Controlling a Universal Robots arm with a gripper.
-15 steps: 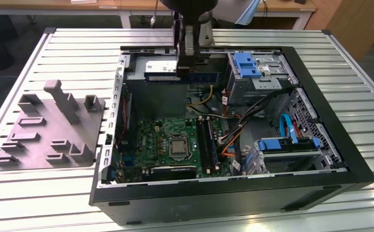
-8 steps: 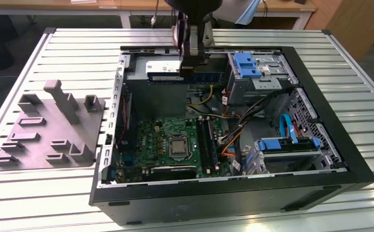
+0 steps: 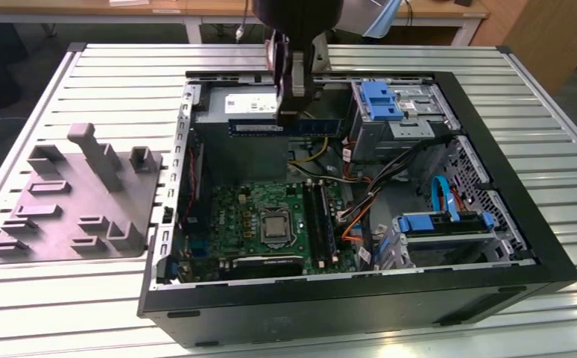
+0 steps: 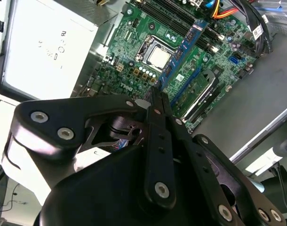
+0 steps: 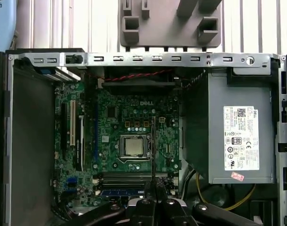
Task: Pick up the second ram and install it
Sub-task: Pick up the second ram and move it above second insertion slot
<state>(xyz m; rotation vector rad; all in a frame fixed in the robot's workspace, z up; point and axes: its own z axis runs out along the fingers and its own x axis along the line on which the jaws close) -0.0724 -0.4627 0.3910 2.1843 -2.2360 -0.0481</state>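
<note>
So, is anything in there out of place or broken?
Nothing looks damaged. The one oddity is the second ram, pinched in the gripper and hanging level above the open computer case rather than seated in it.

In the exterior view, with the dial centred on the processor socket [image 3: 271, 221], the room straight overhead is open. The gripper [image 3: 291, 118], clamped on the second ram [image 3: 253, 128], hangs well above the board. The power supply [image 3: 231, 107] rises at 12 o'clock, the drive cage [image 3: 398, 112] at 2, the cable bundle [image 3: 368, 195] crowds 3, and the case wall [image 3: 176, 186] stands at 9. The memory slots [image 3: 314, 212] lie in a narrow lane between socket and bundle.
</note>
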